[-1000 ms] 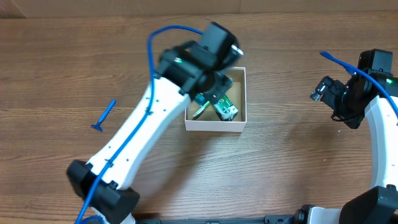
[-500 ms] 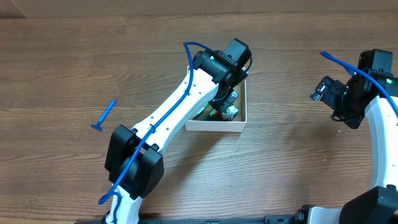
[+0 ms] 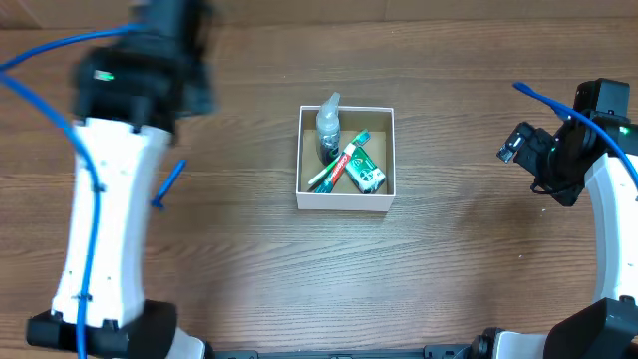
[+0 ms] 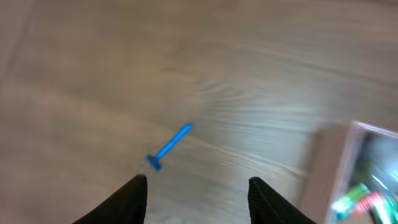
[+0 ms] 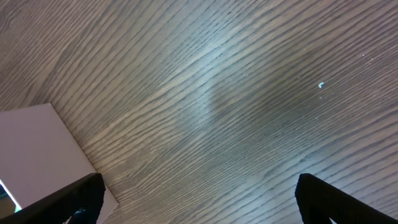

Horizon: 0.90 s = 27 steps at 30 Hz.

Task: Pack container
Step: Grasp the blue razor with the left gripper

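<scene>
**Container sits mid-surface with items in it; both hands apart and empty**

Container [image 3: 345, 201] sits on the wooden surface [image 3: 449, 269] near the middle of the overhead view; square, thin white walls, brown inside; no hand touches it.

Inside it: clear pump bottle [image 3: 327, 126] lying at the far-left side with its nozzle over the far wall; green-and-white toothbrush [image 3: 322, 179] lying diagonally; green-and-red tube [image 3: 363, 171] just beside the toothbrush on its right; the three look to be touching, exact overlap hard to tell.

Left arm [image 3: 105, 209] runs up the left side of the overhead view, its top end motion-blurred; blue cable [image 3: 45, 55] loops off it.

Left hand [image 4: 198, 199]: in the left wrist view the two dark fingers [image 4: 134, 198] stand apart with nothing between them; it is above bare surface, well apart from the container.

Blue razor [image 4: 169, 146] lies flat on the surface ahead of the left hand, not touched; in the overhead view it shows just beside the left arm, partly hidden; the container appears blurred at the right edge of the left wrist view.

Right hand [image 5: 202, 202]: fingers [image 5: 78, 198] wide apart, nothing held; above bare surface at the right side, well apart from the container; a white container corner shows at the lower left of the right wrist view; a small bright speck [image 5: 321, 85] is on the wood.
</scene>
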Motion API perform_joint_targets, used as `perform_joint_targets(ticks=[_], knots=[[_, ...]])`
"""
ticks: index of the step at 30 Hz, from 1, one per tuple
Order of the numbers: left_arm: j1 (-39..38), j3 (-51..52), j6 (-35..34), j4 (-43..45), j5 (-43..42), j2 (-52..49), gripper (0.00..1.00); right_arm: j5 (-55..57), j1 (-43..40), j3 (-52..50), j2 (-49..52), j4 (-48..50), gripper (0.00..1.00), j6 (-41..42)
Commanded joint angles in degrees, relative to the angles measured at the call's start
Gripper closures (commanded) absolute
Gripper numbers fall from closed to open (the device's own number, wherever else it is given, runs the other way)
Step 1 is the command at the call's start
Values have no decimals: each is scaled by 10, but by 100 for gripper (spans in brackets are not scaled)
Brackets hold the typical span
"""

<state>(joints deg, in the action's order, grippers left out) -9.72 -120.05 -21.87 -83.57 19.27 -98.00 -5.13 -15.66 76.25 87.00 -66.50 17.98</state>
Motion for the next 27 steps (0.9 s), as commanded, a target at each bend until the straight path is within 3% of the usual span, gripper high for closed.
perform_joint_targets(ticks=[1, 3, 7, 10, 12, 27], knots=[[112, 85, -19, 23, -28, -30, 46, 3, 2, 1, -3, 2, 0, -4], [152, 136, 24, 52, -30, -36, 44, 3, 2, 1, -3, 2, 0, -4], [218, 262, 197, 127, -125, -59, 41, 3, 2, 1, -3, 2, 0, -4], [231, 328, 269, 191, -153, -81, 30, 3, 2, 1, -3, 2, 0, -4], [231, 353, 311, 217, -169, -97, 32, 3, 2, 1, -3, 2, 0, -4], [224, 379, 326, 279, -191, -218, 33, 3, 2, 1, -2, 2, 0, -4]])
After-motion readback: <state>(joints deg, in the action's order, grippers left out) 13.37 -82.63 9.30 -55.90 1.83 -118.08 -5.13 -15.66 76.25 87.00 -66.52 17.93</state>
